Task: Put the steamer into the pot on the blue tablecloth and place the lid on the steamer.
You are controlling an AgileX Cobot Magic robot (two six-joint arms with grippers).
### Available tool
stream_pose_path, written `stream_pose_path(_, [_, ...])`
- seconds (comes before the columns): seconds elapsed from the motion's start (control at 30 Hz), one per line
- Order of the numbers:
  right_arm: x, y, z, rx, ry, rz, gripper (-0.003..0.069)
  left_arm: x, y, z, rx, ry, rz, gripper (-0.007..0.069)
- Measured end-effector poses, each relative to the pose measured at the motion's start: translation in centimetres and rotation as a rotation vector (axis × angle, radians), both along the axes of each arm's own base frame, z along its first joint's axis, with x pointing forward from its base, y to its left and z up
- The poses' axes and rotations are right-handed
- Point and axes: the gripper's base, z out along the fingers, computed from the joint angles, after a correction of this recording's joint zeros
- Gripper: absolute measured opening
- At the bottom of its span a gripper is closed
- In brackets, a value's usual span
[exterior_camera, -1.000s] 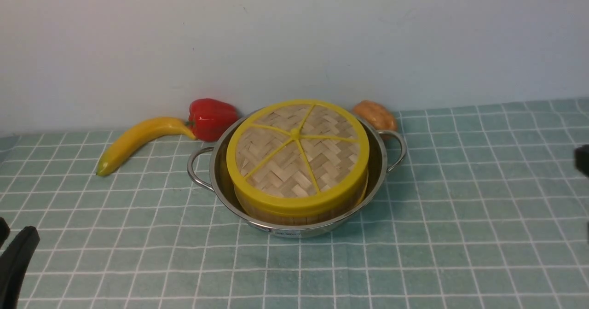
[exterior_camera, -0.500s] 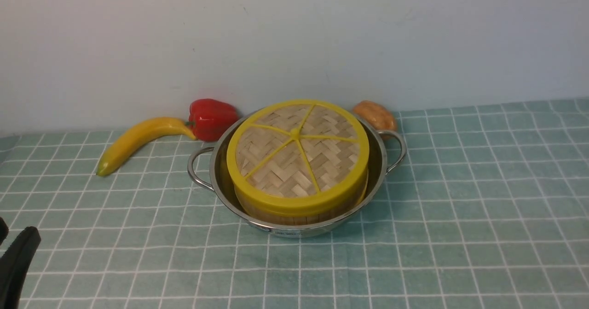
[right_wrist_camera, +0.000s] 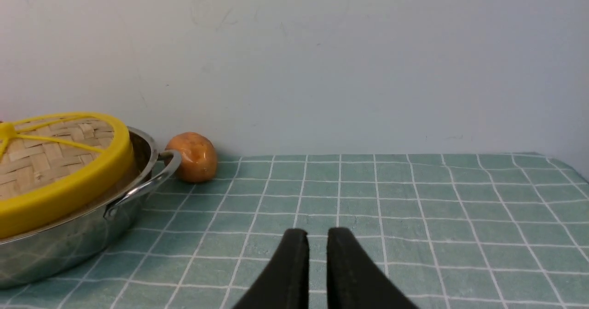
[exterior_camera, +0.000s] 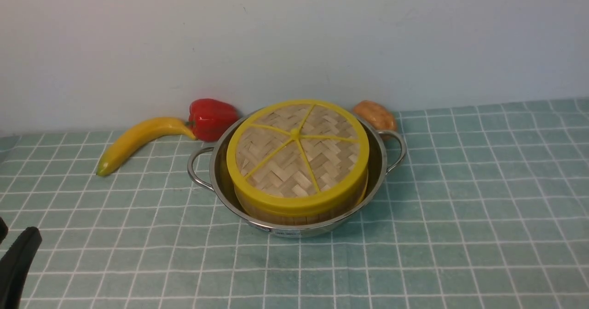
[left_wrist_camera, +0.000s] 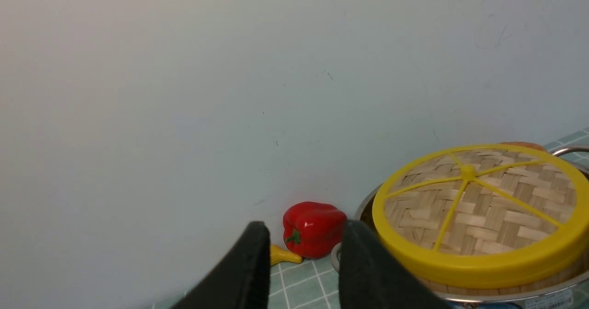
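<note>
The flat round lid (exterior_camera: 297, 150) of woven bamboo, with its yellow rim and yellow spokes meeting at a hub, lies level on the round bamboo steamer (exterior_camera: 294, 214), of which only a band of pale slatted wall shows under the lid's rim. The steamer sits inside the wide, shallow, shiny stainless-steel pot (exterior_camera: 221, 180) with two loop handles, and the pot rests on the pale teal-blue tablecloth (exterior_camera: 460, 207) with its grid of thin white lines, near the middle of the bench's back edge. Judged from how these lie, both placements look done, and no further reach seems called for.

The left end effector (left_wrist_camera: 303, 258) has its black fingers parted with nothing between them; it sits at the bench's front left corner, and the pot lies ahead of it and toward the centre. The right end effector (right_wrist_camera: 313, 263) is out of the front view; its wrist view shows the fingers apart by a narrow gap, gripping nothing, with the pot off to its left. Which arm is nearer cannot be told. The lid is round, so it has no long axis to align with.

Along the back edge lie a yellow banana (exterior_camera: 138, 141) and a red bell pepper (exterior_camera: 211, 118) left of the pot, and a brown potato-like piece (exterior_camera: 375, 114) just behind its right handle. A plain pale wall closes the back.
</note>
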Motion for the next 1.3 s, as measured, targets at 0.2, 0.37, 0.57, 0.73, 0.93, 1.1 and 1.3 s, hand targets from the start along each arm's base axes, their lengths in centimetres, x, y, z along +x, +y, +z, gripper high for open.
stream_pose_path(0.2, [0.0,0.0,0.0,0.0,-0.005,0.0,0.0112,0.0,0.0,0.0,0.0,0.0,0.0,0.0211])
stream_pose_path(0.37, [0.0,0.0,0.0,0.0,-0.005,0.0,0.0122,0.0,0.0,0.0,0.001,0.0,0.001,0.0211])
stream_pose_path(0.57, [0.0,0.0,0.0,0.001,-0.004,0.0,0.0138,-1.3,1.1,-1.6,0.015,-0.019,0.155,0.0211])
stream_pose_path(0.73, [0.0,0.0,0.0,0.001,-0.004,0.0,0.0154,-0.8,1.5,-5.9,0.023,0.077,0.234,0.0221])
stream_pose_path(0.93, [0.0,0.0,0.0,0.001,0.0,0.0,0.017,-0.6,1.6,-7.6,-0.033,0.129,0.255,0.0232])
stream_pose_path(1.1, [0.0,0.0,0.0,0.001,0.0,0.0,0.0178,-0.6,1.5,-7.6,-0.045,0.128,0.253,0.0241])
stream_pose_path(1.3, [0.0,0.0,0.0,0.001,0.0,0.0,0.0191,-0.6,1.5,-7.6,-0.044,0.127,0.252,0.0243])
